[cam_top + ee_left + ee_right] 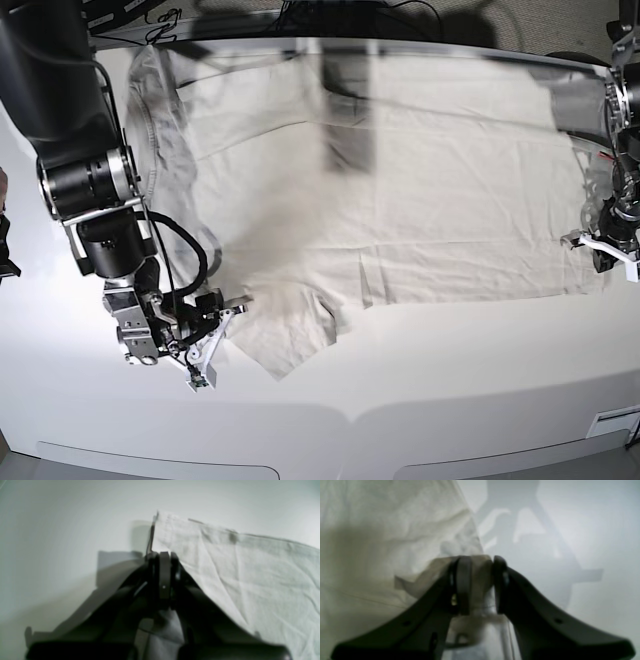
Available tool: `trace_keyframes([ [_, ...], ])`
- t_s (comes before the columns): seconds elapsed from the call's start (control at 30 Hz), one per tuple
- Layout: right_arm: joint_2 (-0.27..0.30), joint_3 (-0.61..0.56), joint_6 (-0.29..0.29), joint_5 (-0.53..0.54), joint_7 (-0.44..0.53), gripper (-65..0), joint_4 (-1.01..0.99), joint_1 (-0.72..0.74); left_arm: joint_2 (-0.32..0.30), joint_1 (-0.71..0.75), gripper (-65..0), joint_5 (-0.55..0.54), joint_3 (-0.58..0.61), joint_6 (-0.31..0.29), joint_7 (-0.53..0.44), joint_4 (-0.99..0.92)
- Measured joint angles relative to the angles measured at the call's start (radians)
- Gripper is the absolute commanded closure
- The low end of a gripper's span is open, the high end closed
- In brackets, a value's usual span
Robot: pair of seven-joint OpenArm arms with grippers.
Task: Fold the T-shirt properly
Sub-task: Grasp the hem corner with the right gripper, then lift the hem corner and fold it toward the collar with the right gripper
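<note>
Left gripper clamped on T-shirt edge, right gripper still closing; garment spread flat on white tabletop.

Base view, lower left: right gripper (222, 322) is closing on the short sleeve (290, 340), a fold of cloth showing between its jaws in the right wrist view. Right edge, mid-height: left gripper (598, 243) is pressed closed on the hem corner (160, 530). The T-shirt (420, 190), pale beige and wrinkled, fills the tabletop (450, 400) from centre to upper frame.
</note>
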Motion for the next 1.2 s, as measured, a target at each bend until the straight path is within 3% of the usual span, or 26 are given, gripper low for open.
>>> trace_keyframes([
  [0.13, -0.001, 0.0, 0.007, 0.008, -0.008, 0.0, 0.0, 0.002, 0.0, 0.0, 0.0, 0.0, 0.0, 0.0, 0.0, 0.0],
  [0.27, 0.006, 0.0, 0.011, 0.007, 0.006, 0.0, 0.0, 0.002, 0.0, 0.0, 0.0, 0.0, 0.0, 0.0, 0.0, 0.0],
  [0.4, 0.021, 0.0, 0.011, -0.005, 0.121, 0.0, -0.001, -0.003, 0.0, 0.0, 0.0, -0.005, 0.0, 0.0, -0.003, 0.0],
  [0.57, 0.017, 0.0, 0.01, -0.013, 0.124, 0.0, -0.008, 0.014, 0.0, 0.005, 0.0, -0.104, 0.0, 0.0, -0.011, -0.002],
  [0.83, 0.026, 0.0, 0.031, -0.008, 0.066, 0.0, 0.046, 0.052, -0.019, 0.005, 0.0, -0.101, 0.001, 0.0, 0.039, 0.033],
  [0.9, 0.026, 0.0, 0.033, 0.039, 0.038, 0.0, 0.089, 0.052, -0.031, 0.006, 0.0, -0.105, 0.001, 0.001, 0.059, 0.053],
  [1.07, 0.021, -0.002, 0.063, 0.101, -0.084, 0.0, 0.216, 0.049, -0.076, 0.005, 0.0, -0.215, 0.001, 0.0, 0.131, 0.113],
  [1.2, 0.038, -0.003, 0.067, 0.147, -0.16, 0.0, 0.334, 0.018, -0.103, 0.005, 0.0, -0.224, 0.001, -0.024, 0.203, 0.166],
])
